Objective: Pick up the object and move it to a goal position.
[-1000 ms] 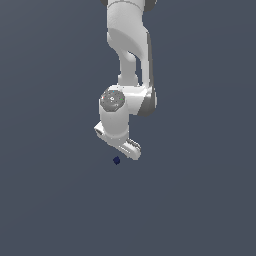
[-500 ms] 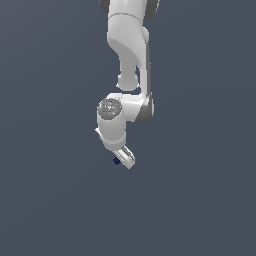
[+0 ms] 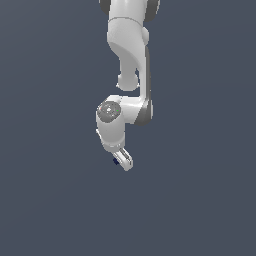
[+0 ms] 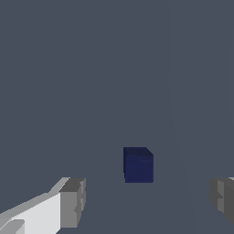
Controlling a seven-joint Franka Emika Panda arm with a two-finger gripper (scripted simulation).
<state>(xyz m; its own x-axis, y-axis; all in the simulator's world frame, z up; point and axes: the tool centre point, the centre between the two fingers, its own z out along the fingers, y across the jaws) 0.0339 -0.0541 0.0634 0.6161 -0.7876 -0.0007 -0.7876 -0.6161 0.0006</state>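
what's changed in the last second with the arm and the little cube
The arm lowered, bringing the claw down towards the cube, which now sits just beyond its open fingers, not gripped. The cube has stayed where it was.

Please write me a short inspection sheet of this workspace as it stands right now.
Surface: plain dark grey-blue ground, unmarked.
Job's things: tiny navy cube, sitting just beyond the fingers, touching neither in the wrist view; no goal marker seen.
Clutter: nothing seen.
Gripper: gripper open, grey fingertip pads wide apart just short of the cube; lowered over it in the exterior view.
Cables: nothing seen.
Surroundings: only the white arm.
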